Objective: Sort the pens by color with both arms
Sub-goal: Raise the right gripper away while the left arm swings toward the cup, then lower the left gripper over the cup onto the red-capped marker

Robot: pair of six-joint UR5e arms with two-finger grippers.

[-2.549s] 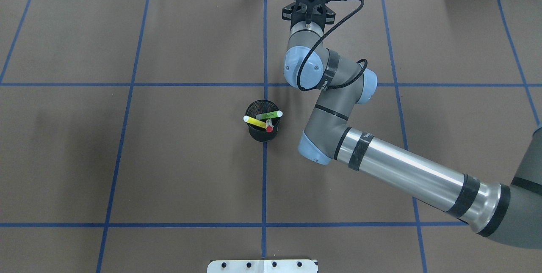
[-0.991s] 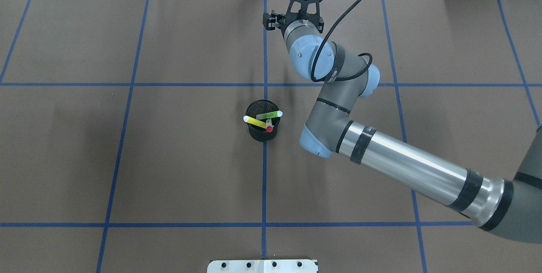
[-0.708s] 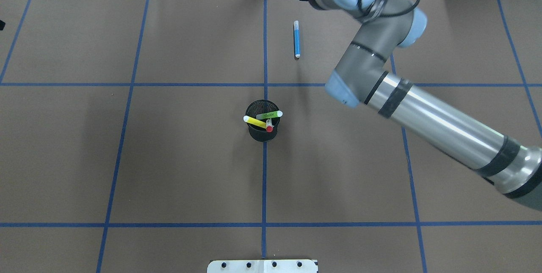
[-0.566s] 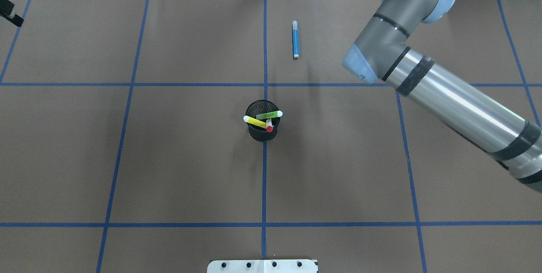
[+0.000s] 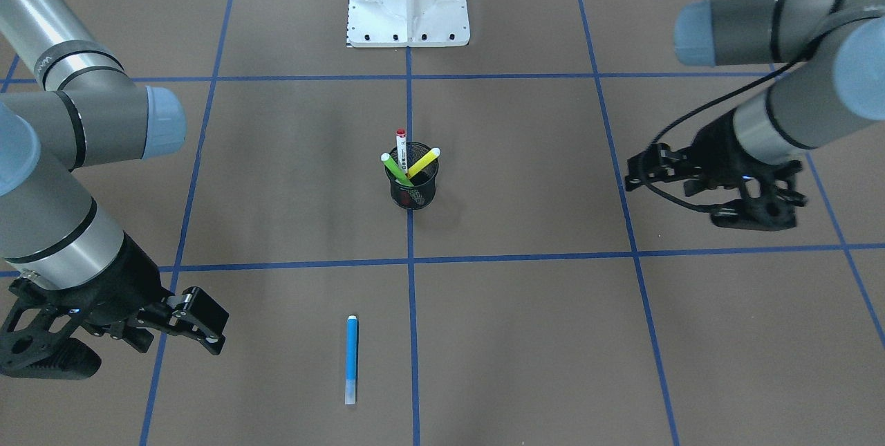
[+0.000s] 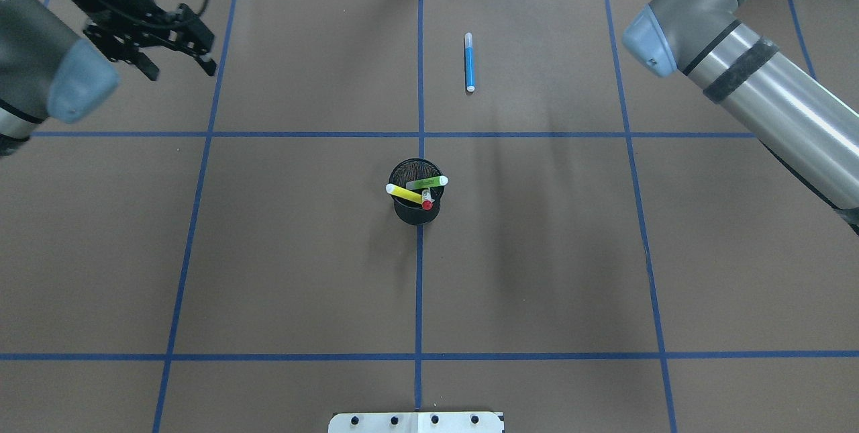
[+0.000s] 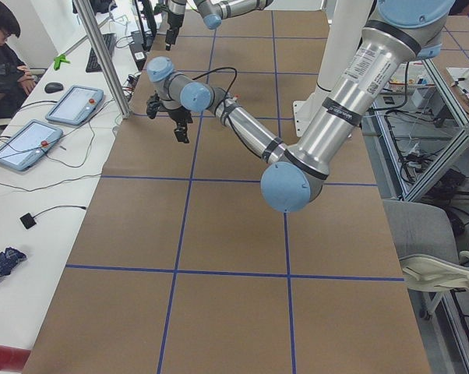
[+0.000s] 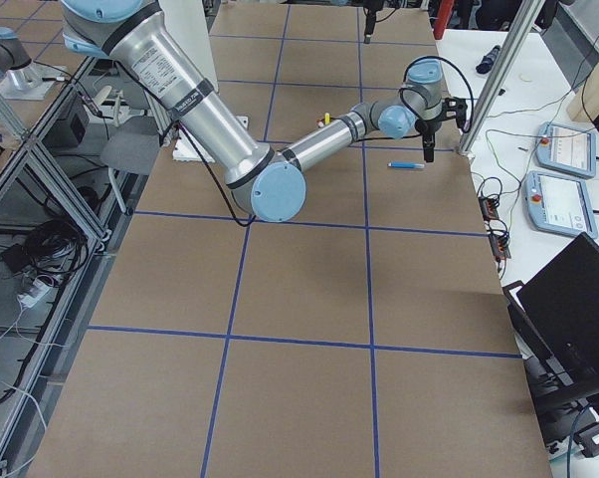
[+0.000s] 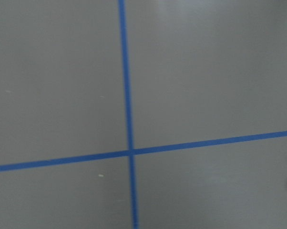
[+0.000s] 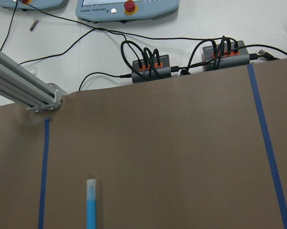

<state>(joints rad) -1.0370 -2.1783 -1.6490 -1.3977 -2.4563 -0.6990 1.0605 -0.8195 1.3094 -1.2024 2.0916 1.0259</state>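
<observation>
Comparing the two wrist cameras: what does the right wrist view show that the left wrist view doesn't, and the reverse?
Only the right wrist view: one end of the blue pen lying on the table cover, plus two cable hubs and an aluminium rail beyond the table's edge. Only the left wrist view: a crossing of two tape lines. Both: brown cover and blue tape.

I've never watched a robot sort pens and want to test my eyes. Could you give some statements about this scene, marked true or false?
The blue marker pen lies flat on the brown table, outside the black mesh cup. True.
The cup holds four pens. False: three, the yellow highlighter, green highlighter and red-capped white marker.
The right gripper grips the blue pen. False: it is open and empty.
The cup stands on a blue tape line. True.
</observation>
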